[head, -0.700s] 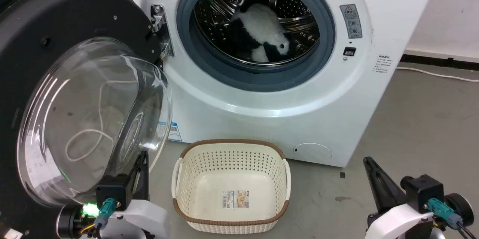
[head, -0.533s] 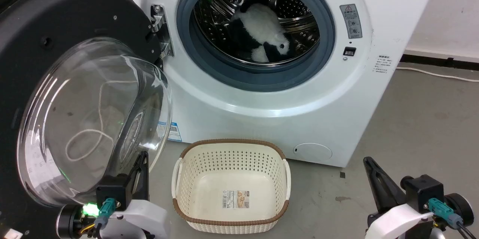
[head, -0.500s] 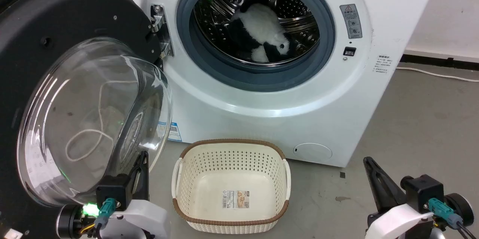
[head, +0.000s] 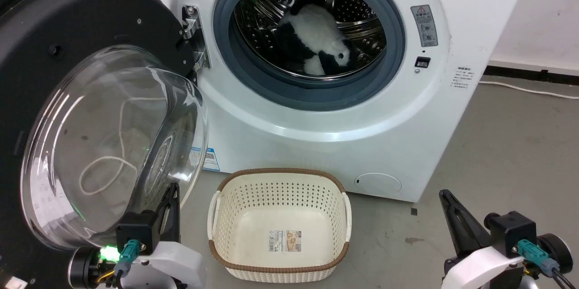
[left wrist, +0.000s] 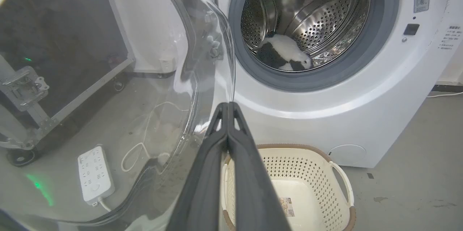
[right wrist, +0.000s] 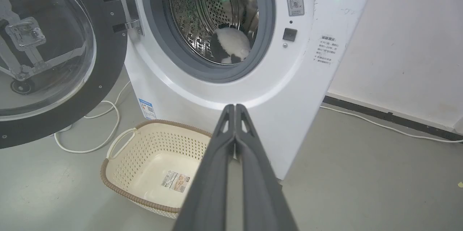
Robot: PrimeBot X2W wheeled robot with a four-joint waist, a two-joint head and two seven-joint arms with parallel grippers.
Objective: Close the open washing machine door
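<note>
Grey concrete floor (head: 511, 144) runs up to a pale wall (right wrist: 398, 43) on the right, and a white washing machine (head: 344, 144) stands at the far side of the scene. Its round opening, edged by a grey rubber ring (head: 316, 97), is uncovered, and a black-and-white plush toy (head: 316, 35) lies inside the steel drum (head: 362, 13).

The washing machine door (head: 90, 13) is swung wide open to the left, hanging on a metal hinge (head: 194, 35) at the left edge of the opening. Its black frame faces the robot and the clear glass bowl (head: 113, 144) at its centre bulges towards the near side. Through the glass show a white power strip (left wrist: 94, 173) and a loop of white cable (right wrist: 108, 115) on the floor behind.

A cream perforated basket (head: 280, 171) with a brown rim sits on the floor just in front of the machine, with a label on its bottom.

The left gripper (left wrist: 228, 105) is at the near left, its jaws pressed together, the tips just beside the lower right edge of the glass bowl; whether they touch it cannot be told. The right gripper (right wrist: 235, 106) is at the near right, well apart from the door, jaws also pressed together and holding nothing, pointing towards the machine's lower front.
</note>
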